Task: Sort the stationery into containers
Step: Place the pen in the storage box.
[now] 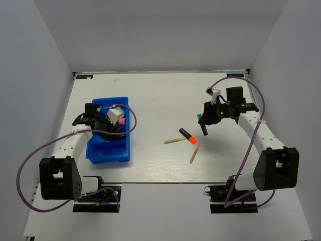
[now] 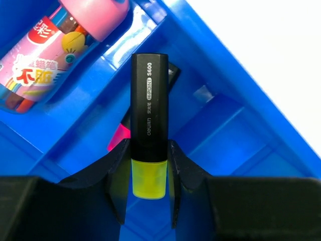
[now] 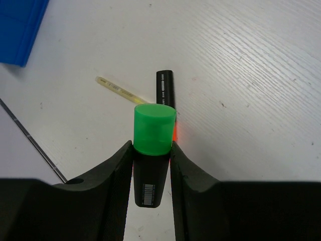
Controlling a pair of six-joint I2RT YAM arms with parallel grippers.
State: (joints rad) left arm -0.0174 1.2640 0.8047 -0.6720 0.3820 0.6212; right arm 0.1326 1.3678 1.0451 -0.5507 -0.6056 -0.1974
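Observation:
My left gripper [image 2: 149, 170] is shut on a black highlighter with a yellow end [image 2: 149, 115], held over the inside of the blue tray [image 2: 241, 125]. Below it in the tray lie a pink tube [image 2: 65, 45] and a pink-ended highlighter [image 2: 119, 136]. My right gripper [image 3: 152, 165] is shut on a green-capped black highlighter [image 3: 153, 133] above the table. Under it on the table are an orange-ended highlighter [image 3: 165, 88] and a thin yellow stick [image 3: 118, 89]. In the top view the left gripper [image 1: 106, 131] hangs over the tray [image 1: 95, 150], and the right gripper [image 1: 203, 121] is at the right of centre.
A thin pink stick [image 1: 194, 153] lies just right of the orange-ended highlighter [image 1: 187, 135] and the yellow stick [image 1: 174, 141] at mid-table. White walls enclose the table on three sides. Purple cables loop off both arms.

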